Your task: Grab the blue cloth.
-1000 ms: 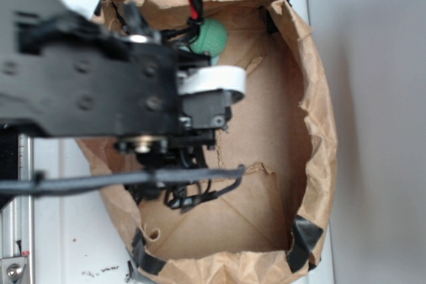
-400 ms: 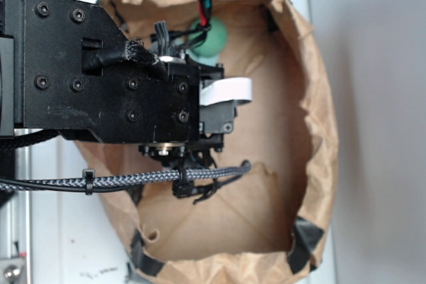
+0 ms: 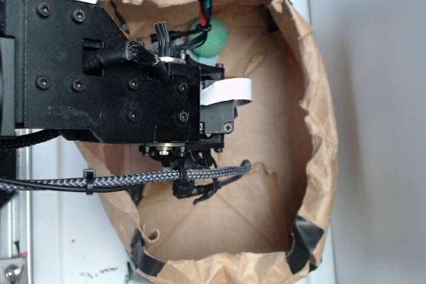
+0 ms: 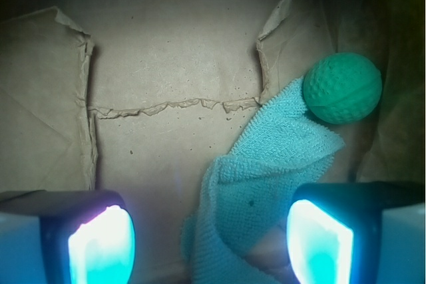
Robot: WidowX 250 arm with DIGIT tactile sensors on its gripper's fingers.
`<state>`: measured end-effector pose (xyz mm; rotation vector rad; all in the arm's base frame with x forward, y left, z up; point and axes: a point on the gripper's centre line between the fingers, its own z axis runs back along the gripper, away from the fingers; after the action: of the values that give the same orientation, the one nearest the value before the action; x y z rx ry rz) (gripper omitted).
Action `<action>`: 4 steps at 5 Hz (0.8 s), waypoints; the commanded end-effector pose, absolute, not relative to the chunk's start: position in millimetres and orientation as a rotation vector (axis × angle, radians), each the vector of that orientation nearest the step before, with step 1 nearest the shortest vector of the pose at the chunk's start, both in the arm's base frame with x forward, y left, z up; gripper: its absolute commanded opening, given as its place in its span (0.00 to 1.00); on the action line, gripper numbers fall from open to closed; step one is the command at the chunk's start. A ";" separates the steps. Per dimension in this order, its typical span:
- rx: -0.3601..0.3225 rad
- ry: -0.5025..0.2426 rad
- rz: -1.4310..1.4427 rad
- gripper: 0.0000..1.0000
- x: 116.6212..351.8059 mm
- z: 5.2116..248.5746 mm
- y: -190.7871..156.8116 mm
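The blue cloth lies crumpled on the brown paper floor of a bag, and one pointed corner reaches up to a round green ball. My gripper is open just above the cloth. The lower folds of the cloth lie between the two glowing fingertips, nearer the right one. Nothing is held. In the exterior view the black arm hides most of the cloth and the jaws; only the ball and a small bit of the cloth show behind it.
A brown paper bag with rolled-down walls and black tape at its corners surrounds the work area. Torn paper flaps cross the floor. A braided cable runs across the bag's left side.
The arm was blurred and close to the camera a second ago; it has since settled lower into the bag and looks sharp. It has not moved in the last half second.
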<state>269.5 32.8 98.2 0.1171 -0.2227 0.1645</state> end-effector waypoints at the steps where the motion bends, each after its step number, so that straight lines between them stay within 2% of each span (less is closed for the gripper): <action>1: 0.054 -0.245 0.173 1.00 268.3 81.0 46.7; 2: 0.071 -0.270 0.164 1.00 270.2 68.8 48.0; 3: 0.080 -0.285 0.177 0.22 277.7 58.4 46.6; 4: 0.114 -0.312 0.211 0.00 280.3 48.4 46.7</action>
<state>275.3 42.6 38.6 0.1104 -0.2786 0.2101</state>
